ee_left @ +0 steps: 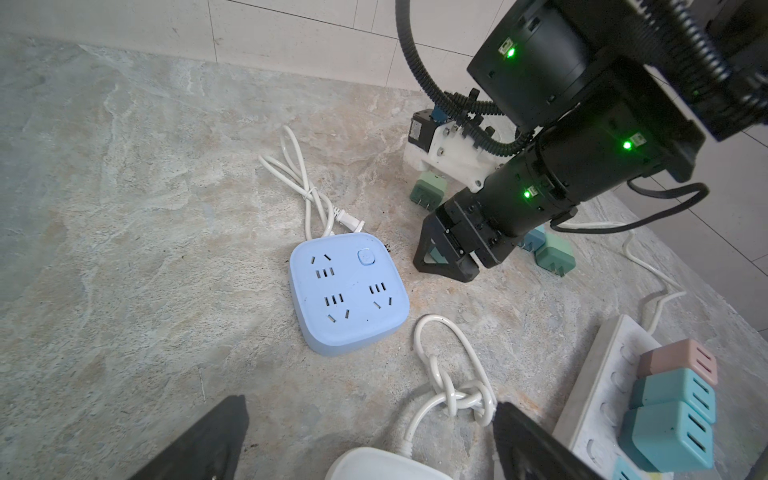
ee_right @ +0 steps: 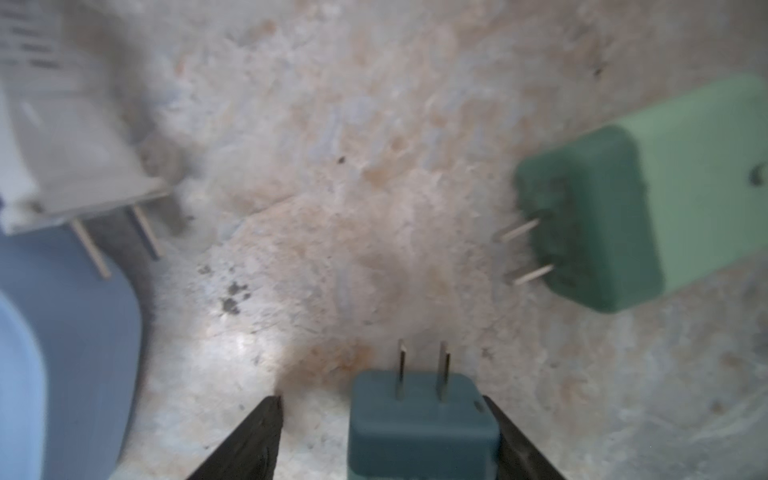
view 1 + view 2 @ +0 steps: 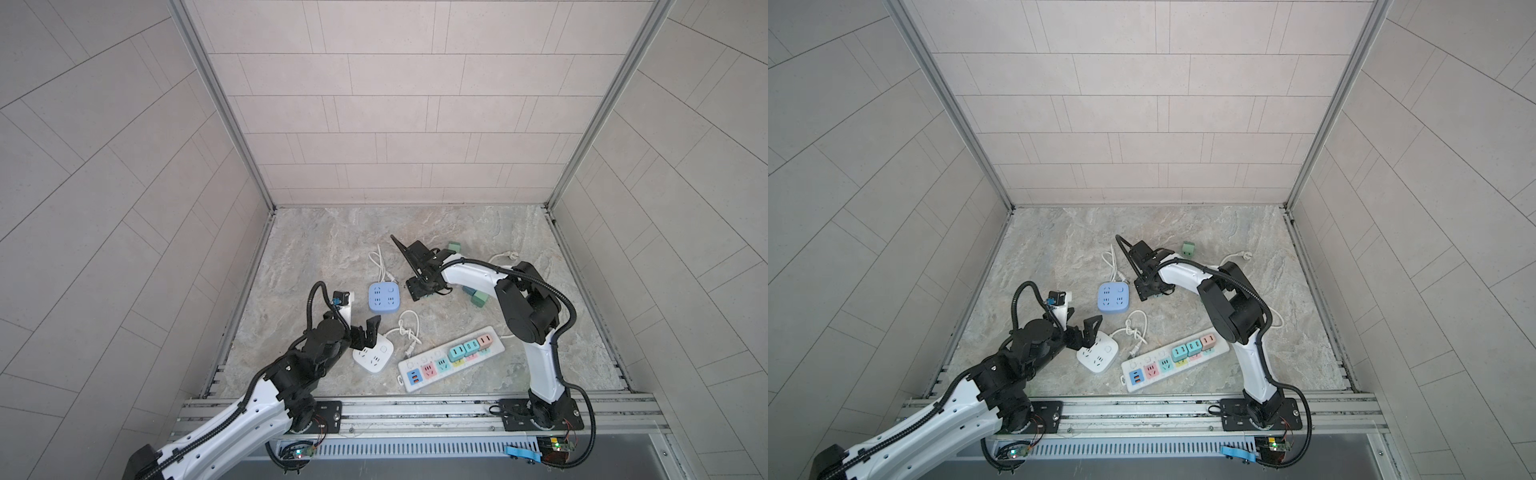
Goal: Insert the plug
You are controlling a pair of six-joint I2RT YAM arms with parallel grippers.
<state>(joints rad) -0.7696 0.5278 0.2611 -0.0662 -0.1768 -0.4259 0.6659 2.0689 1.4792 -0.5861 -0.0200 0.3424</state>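
Note:
A dark teal two-prong plug [image 2: 419, 419] sits between the jaws of my right gripper [image 2: 381, 399], prongs pointing away from the camera. It lies against one finger, and bare floor shows between it and the other, so the gripper is open around it. In both top views this gripper [image 3: 417, 295] [image 3: 1144, 296] is low, just right of the blue square socket block [image 3: 384, 300] [image 1: 347, 295]. My left gripper [image 1: 370, 444] [image 3: 79, 338] hangs wide open and empty over the white square socket block [image 3: 374, 353].
A long white power strip [image 3: 449, 359] at the front right carries two teal plugs and a pink one [image 3: 485, 340]. Loose green plugs [image 3: 455, 247] [image 2: 648, 208] lie near my right arm. White cords [image 1: 449, 374] and a corded white plug [image 1: 349, 222] lie around the blocks.

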